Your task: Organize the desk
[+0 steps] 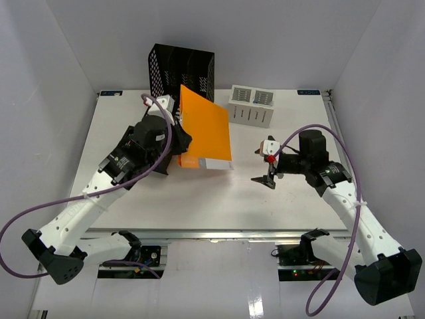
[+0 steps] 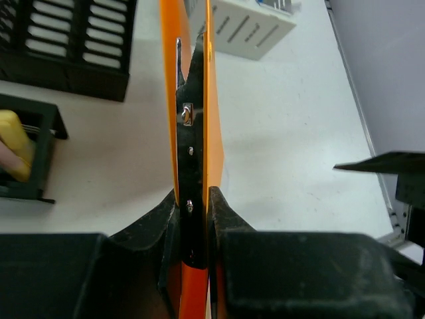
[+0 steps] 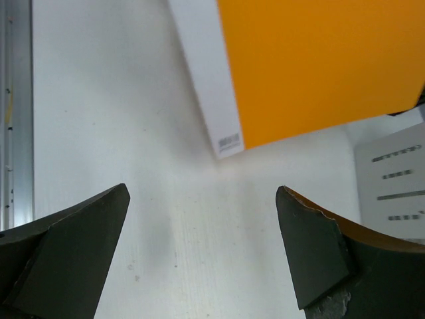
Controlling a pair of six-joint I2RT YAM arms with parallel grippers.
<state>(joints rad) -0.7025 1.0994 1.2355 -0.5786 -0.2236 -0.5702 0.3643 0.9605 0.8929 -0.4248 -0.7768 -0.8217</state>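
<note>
An orange folder [image 1: 206, 126] with a white strip along its lower edge is held tilted above the white desk [image 1: 199, 199]. My left gripper [image 1: 184, 143] is shut on the folder's left edge. In the left wrist view the folder [image 2: 214, 100] runs edge-on between the jaws of my left gripper [image 2: 192, 199]. My right gripper [image 1: 260, 167] is open and empty, just right of the folder's lower corner and well above the desk. In the right wrist view my right gripper [image 3: 202, 193] faces the folder [image 3: 319, 66], with a gap of bare desk between them.
A black mesh file rack [image 1: 180, 70] stands at the back, behind the folder. A white slotted box [image 1: 252, 105] sits at the back right. A small black holder with a yellow item [image 2: 14, 154] is left of the folder. The metal rail [image 3: 16, 113] runs along the desk's front edge.
</note>
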